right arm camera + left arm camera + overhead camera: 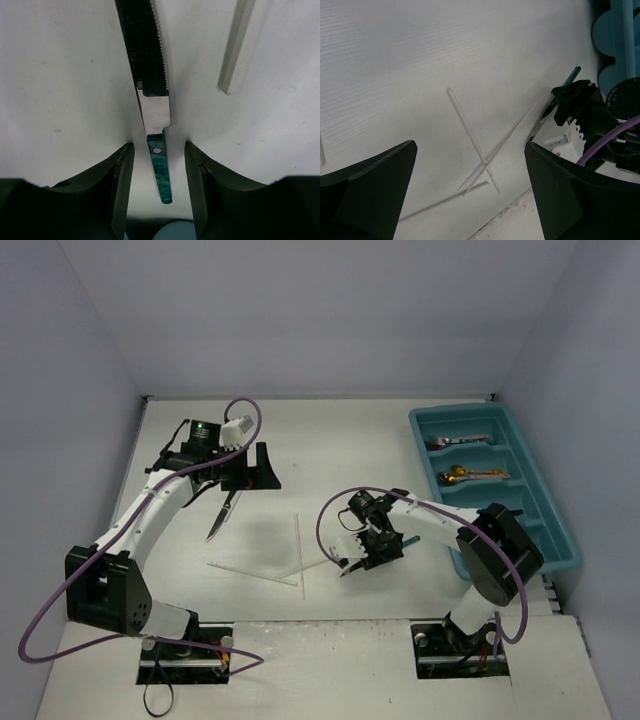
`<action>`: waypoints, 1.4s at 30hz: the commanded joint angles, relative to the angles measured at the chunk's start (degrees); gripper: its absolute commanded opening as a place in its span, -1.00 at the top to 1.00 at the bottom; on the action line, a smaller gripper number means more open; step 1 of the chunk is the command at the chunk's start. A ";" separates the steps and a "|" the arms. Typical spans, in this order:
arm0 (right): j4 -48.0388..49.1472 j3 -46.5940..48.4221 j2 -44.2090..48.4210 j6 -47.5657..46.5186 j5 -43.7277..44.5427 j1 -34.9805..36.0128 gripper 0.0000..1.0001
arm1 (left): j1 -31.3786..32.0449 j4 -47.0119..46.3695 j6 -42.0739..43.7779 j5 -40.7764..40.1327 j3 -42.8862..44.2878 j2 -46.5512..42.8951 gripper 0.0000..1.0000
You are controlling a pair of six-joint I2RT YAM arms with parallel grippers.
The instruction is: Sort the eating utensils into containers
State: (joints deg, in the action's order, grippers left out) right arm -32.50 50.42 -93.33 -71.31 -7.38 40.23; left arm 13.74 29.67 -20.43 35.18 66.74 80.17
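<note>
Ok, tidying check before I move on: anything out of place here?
The white sticks lie crossed on the table, outside the tray; a dark knife lies loose near the left gripper.

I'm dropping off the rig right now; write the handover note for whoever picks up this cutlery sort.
Left gripper: open, nothing between its fingers.
Right gripper: open, fingers either side of the teal-handled knife lying on the table, not closed on it.
Done: a gold spoon and a pink-handled piece lie in separate compartments of the tray.
Left: that knife, a second knife on the table near the left gripper, and the white sticks crossed mid-table.
</note>
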 commanded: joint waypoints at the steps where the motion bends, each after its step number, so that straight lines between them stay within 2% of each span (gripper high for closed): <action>1: 1.73 -1.90 -0.08 1.52 -0.09 0.38 0.29 | -0.55 -1.99 -0.40 1.30 1.55 -0.27 -0.76; 3: 2.34 -1.74 -1.04 1.62 -0.03 0.38 0.49 | -0.66 -2.04 -0.32 1.32 1.40 -0.39 -0.76; 6: 2.61 -1.32 -1.93 1.41 0.03 0.38 0.94 | -1.07 -1.98 -0.28 1.47 1.29 -0.53 -0.76; 7: 2.55 -0.91 -1.97 1.40 0.13 0.40 1.00 | -1.19 -1.96 -0.19 1.45 1.31 -0.65 -0.76; 13: 0.51 6.67 0.71 4.71 0.55 3.53 1.00 | -1.43 -1.81 0.13 1.47 1.46 -0.98 -0.76; 20: -5.09 26.54 0.47 10.01 -1.20 11.67 1.00 | -1.57 -1.81 -0.76 1.87 2.21 -0.68 -0.76; 25: -9.16 28.04 3.40 6.44 3.95 12.07 1.00 | -1.53 -1.82 -0.41 1.19 2.33 -2.15 -0.76; 27: -9.68 24.10 6.92 2.25 6.16 9.26 1.00 | -1.67 -2.09 -0.51 0.69 2.02 -2.77 -0.76; 32: -12.66 20.51 11.45 -4.92 10.15 -3.14 1.00 | -2.20 -3.80 -1.67 0.36 0.94 -3.74 -0.76; 42: -17.07 23.46 11.95 -18.92 10.96 -25.88 1.00 | -2.14 -4.45 -2.46 1.17 0.99 -1.40 -0.76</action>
State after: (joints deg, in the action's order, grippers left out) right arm -45.82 72.46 -82.75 -81.97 2.22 20.75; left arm 11.97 28.45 -21.87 35.59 66.74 79.14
